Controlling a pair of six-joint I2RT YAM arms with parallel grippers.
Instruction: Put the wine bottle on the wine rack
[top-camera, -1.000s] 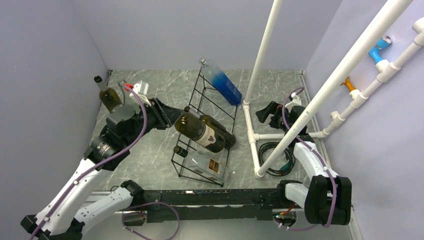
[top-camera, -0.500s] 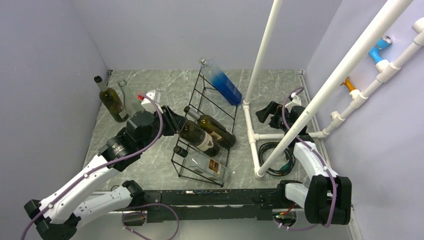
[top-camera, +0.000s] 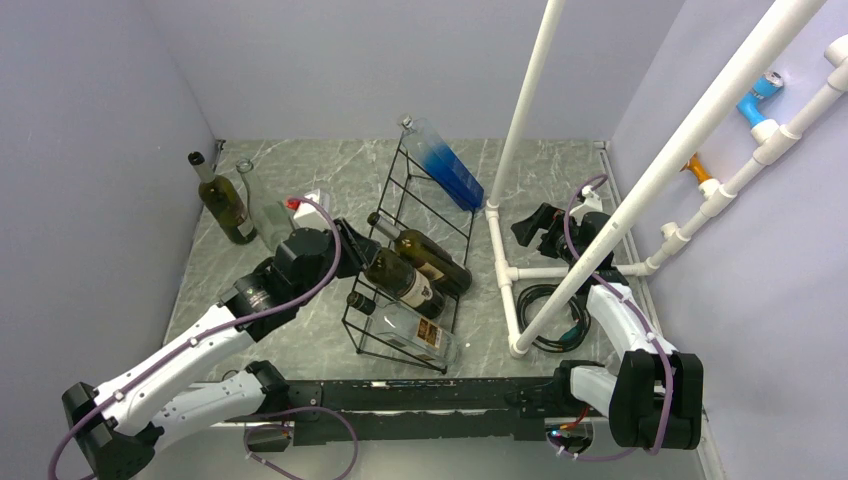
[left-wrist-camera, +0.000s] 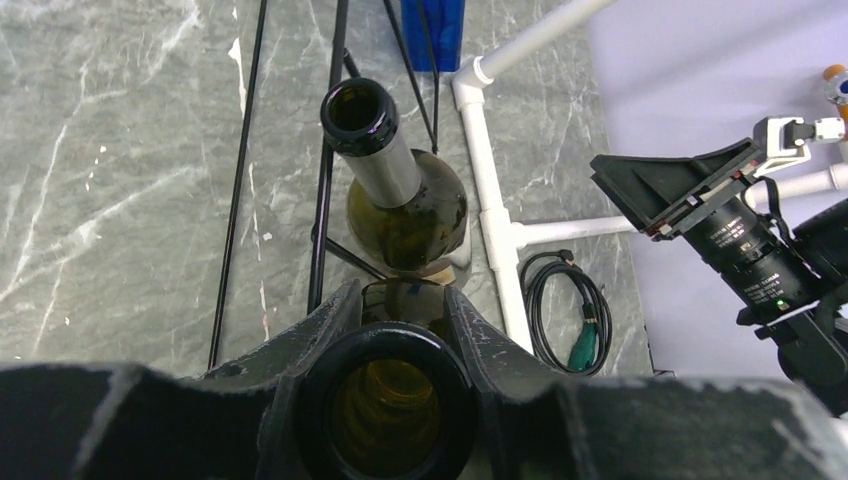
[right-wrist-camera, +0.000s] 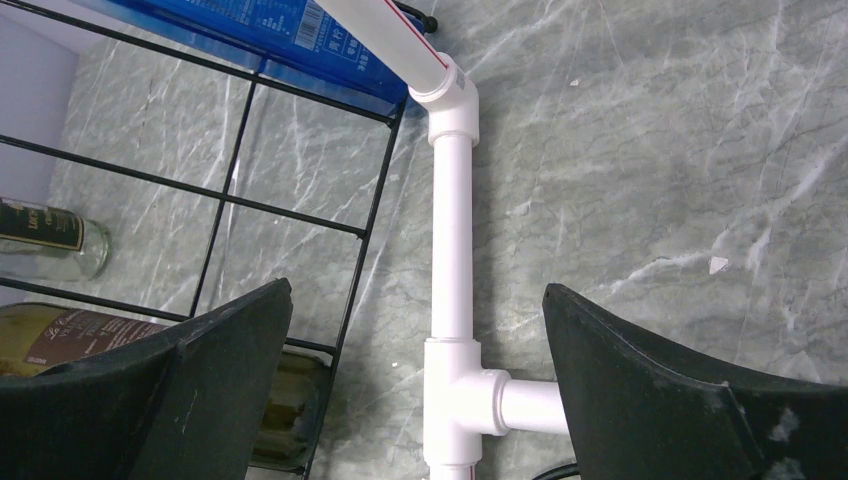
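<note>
a: left edge of the desk (top-camera: 330, 165) first. a dark upright bottle (top-camera: 224, 203) and a clear upright bottle (top-camera: 258, 205) are noted at the back corner, just beside each other. neither is held.

b: left gripper (top-camera: 352, 248)?

a: seen clamped on the neck of the wine bottle (top-camera: 402, 283). in the wrist view its fingers (left-wrist-camera: 320, 330) are pressed to either side of the open mouth. the bottle is tilted, body laid into a middle opening of the wine rack (left-wrist-camera: 323, 200), beside a second dark bottle (top-camera: 436, 262) lodged there. a clear bottle (top-camera: 412, 332) is seen in the nearer slot, a blue bottle (top-camera: 447, 167) at the far end.

b: step?

a: insertion, judged late. whether the base is fully carried by the wires cannot be told. next, the bottle is to be eased down until its weight is taken by the rack. then the grip is to be loosened and drawn back along the neck line, so the neighbour is not knocked.

b: right side?

a: right gripper (right-wrist-camera: 415, 288) is spread wide apart with nothing held. it hangs over the white pipe frame (right-wrist-camera: 452, 230).
</note>
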